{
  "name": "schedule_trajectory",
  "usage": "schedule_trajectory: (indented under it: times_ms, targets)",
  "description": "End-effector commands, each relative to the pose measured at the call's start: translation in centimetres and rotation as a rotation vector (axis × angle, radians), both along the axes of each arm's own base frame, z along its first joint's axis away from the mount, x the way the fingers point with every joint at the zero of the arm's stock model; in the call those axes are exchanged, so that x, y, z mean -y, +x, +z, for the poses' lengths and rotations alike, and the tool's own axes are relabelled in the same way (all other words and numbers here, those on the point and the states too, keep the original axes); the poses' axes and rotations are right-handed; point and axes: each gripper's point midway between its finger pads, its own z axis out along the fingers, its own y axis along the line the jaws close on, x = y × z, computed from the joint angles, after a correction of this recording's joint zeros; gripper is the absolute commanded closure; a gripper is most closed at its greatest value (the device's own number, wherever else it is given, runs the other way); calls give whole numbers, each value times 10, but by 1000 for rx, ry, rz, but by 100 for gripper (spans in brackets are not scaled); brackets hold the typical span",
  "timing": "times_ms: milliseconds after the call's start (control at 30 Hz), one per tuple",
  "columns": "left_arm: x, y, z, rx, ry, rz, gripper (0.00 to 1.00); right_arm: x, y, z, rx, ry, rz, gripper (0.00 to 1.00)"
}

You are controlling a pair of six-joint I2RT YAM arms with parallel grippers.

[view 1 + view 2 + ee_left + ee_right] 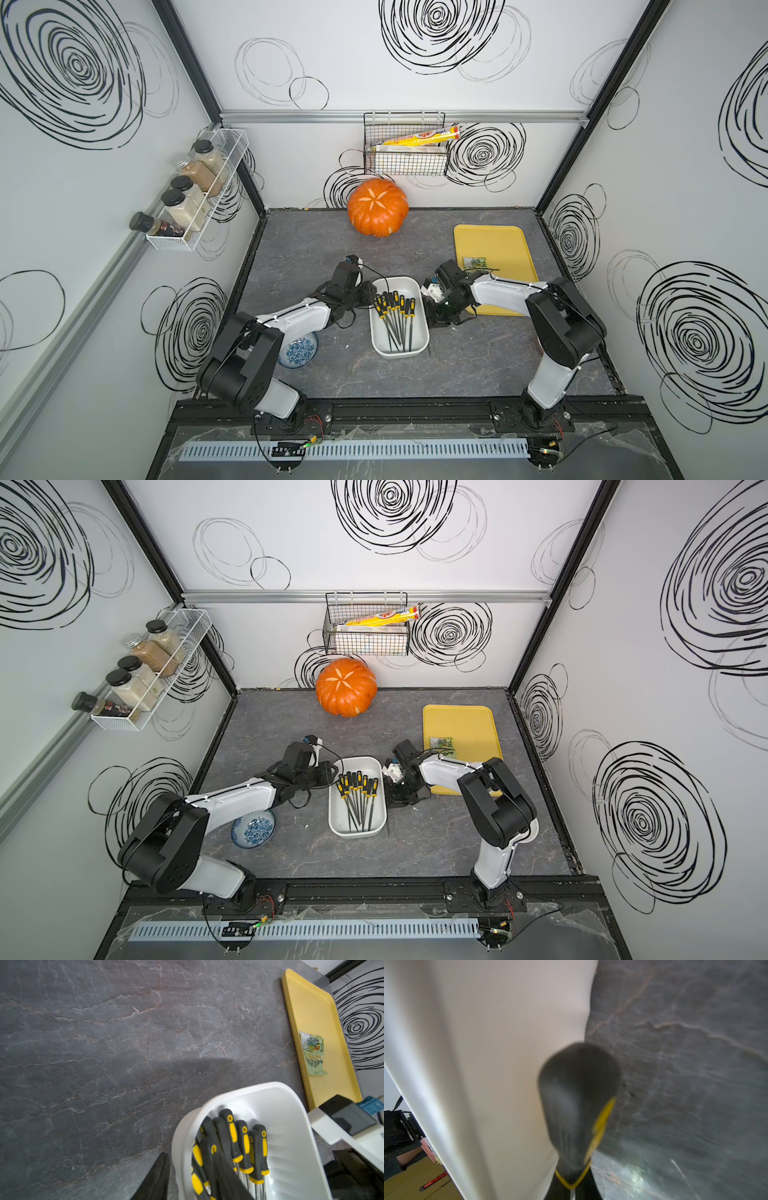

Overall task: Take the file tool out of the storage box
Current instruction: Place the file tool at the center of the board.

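The white storage box (415,336) (376,812) (291,1136) sits mid-table and holds several black-and-yellow file tools (392,311) (357,791) (232,1136). My left gripper (369,297) (332,773) (190,1155) is open at the box's left rim. It straddles the wall, one finger outside and one over the handles inside. My right gripper (434,320) (392,800) (573,1178) is just outside the box's right wall (477,1064). It is shut on one file tool's thin metal shank, just below the black handle (577,1095) with its yellow stripe. That file's blade is hidden.
An orange pumpkin (377,207) stands at the back. To the right lies a yellow tray (494,245) with a green packet (474,262). A blue patterned bowl (299,351) sits under the left arm. A wire basket (405,162) and a spice rack (195,199) hang on the walls.
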Motion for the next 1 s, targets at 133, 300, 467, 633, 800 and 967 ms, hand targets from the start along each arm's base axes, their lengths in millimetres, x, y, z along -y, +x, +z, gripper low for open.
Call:
schedule_trajectory:
  times_ms: [133,300,467,633,800,967]
  targets:
    - [-1,11,2,25,-51,3,52,-8,-2,-10,-30,21,5,100]
    - [5,15,-5,9,-78,-17,56,1,2,-18,-13,-46,-7,97]
    - [10,15,-6,1,-100,-33,55,13,12,-25,28,-131,-37,85]
    - [10,16,-5,7,-100,-31,54,15,14,-23,44,-132,-46,74]
    - [15,15,-6,-5,-124,-50,53,16,19,-15,83,-119,-50,74]
    - [10,16,10,42,-106,-26,44,7,28,13,161,-49,-41,75]
